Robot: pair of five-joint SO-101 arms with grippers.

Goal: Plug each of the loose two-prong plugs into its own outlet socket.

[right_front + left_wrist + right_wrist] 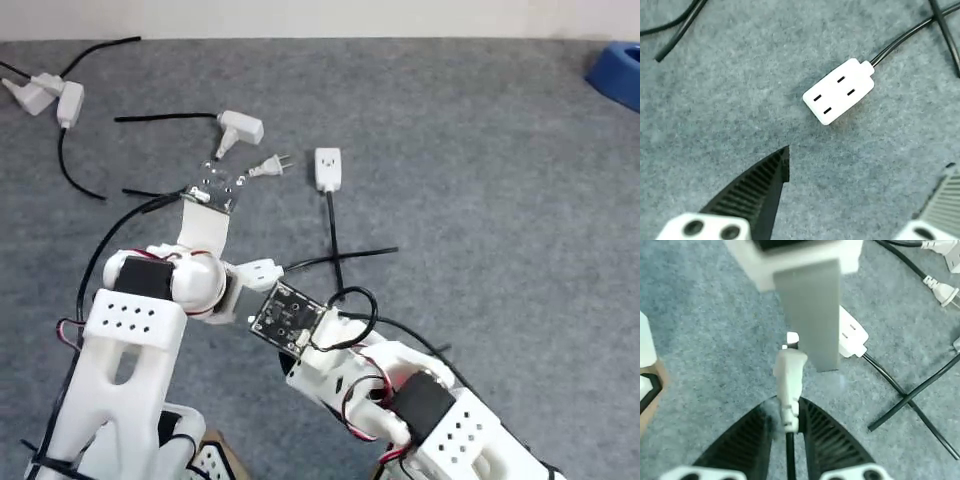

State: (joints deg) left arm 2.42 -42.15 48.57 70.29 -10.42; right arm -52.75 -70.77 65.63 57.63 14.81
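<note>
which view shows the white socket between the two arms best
The left wrist view: the socket lies fully exposed, slots facing the camera. The right wrist view has it half behind a grey end effector finger; the high view shows it small between the arms.

Socket face partly screened: grey finger of left end effector hangs between it and the plug gripped by right end effector. Crossed cords lie just beside. Wide passage over the bench on the right side.
</note>
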